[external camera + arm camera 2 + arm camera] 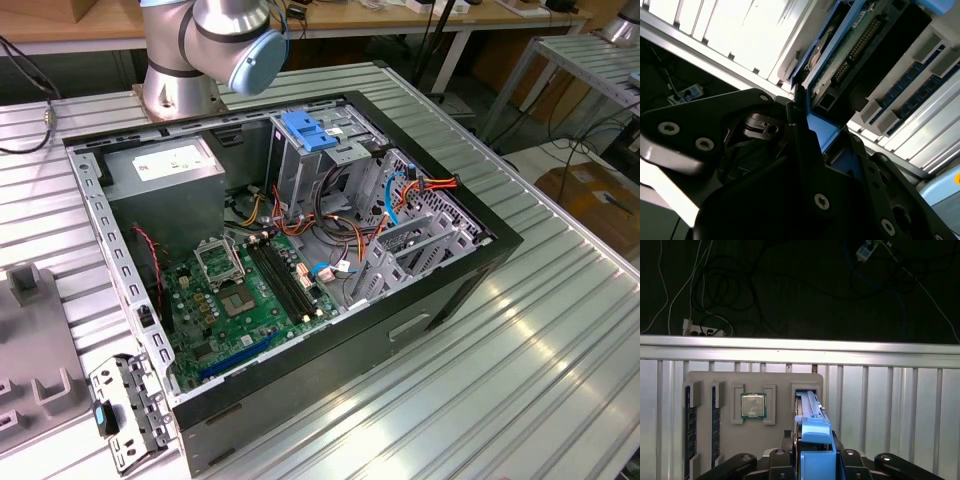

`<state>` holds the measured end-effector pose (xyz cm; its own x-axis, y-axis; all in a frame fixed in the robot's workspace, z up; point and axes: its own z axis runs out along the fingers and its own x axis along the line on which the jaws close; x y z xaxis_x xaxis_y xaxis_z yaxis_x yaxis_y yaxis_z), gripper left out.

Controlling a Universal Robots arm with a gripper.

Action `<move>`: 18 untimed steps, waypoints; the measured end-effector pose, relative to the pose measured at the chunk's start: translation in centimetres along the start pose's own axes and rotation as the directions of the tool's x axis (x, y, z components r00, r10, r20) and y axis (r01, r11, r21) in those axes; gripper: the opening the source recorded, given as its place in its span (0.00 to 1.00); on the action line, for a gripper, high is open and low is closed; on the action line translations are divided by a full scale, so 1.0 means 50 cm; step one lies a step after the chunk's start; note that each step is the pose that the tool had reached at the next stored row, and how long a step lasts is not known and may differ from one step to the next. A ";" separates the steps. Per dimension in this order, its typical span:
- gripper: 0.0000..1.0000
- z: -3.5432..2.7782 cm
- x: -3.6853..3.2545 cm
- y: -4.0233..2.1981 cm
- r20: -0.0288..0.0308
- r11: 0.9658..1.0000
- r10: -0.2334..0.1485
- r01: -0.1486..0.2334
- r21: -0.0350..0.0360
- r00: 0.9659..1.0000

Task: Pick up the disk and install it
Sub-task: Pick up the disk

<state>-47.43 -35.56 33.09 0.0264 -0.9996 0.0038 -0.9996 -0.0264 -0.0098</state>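
Observation:
The disk (809, 407) stands on edge in a slot of a grey holder tray (705, 379) on the ribbed metal table. Its blue side rail (816, 437) runs toward the camera. My gripper (814, 442) reaches down over it, with black fingers (790, 447) pressed against both sides of the blue rail. In the second wrist view the disk's green circuit board side (855, 42) and blue edge (821, 129) show, and one finger (796, 112) lies against that edge. The gripper (822, 127) looks shut on the disk.
The same tray holds a processor chip (753, 405) and two memory sticks (690, 432). In the exterior view an open computer case (300, 400) holds a green motherboard (240, 290), a grey power supply box (165, 165) and a drive cage with a blue handle (305, 130). The arm's base (180, 70) stands behind it.

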 end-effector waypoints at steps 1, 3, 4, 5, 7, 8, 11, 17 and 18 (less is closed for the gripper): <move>0.37 -0.005 0.000 0.000 0.000 1.000 0.000 0.000 0.000 1.000; 0.37 -0.015 0.000 0.000 0.000 1.000 0.000 0.000 0.000 1.000; 0.37 -0.020 0.000 0.000 0.000 1.000 0.000 0.000 0.000 1.000; 0.37 -0.023 0.000 0.000 0.000 1.000 0.000 0.000 0.000 1.000; 0.37 -0.024 0.000 0.000 0.000 1.000 0.000 0.000 0.000 1.000; 0.37 -0.024 0.000 0.000 0.000 1.000 0.000 0.000 0.000 1.000; 0.37 -0.024 0.000 0.000 0.000 1.000 0.000 0.000 0.000 1.000; 0.37 -0.034 0.000 0.000 0.000 1.000 0.000 0.000 0.000 1.000; 0.37 -0.038 0.000 0.000 0.000 1.000 0.000 0.000 -0.001 1.000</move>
<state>-47.43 -35.56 35.00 0.0264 -0.9996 0.0038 -0.9996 -0.0264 -0.0092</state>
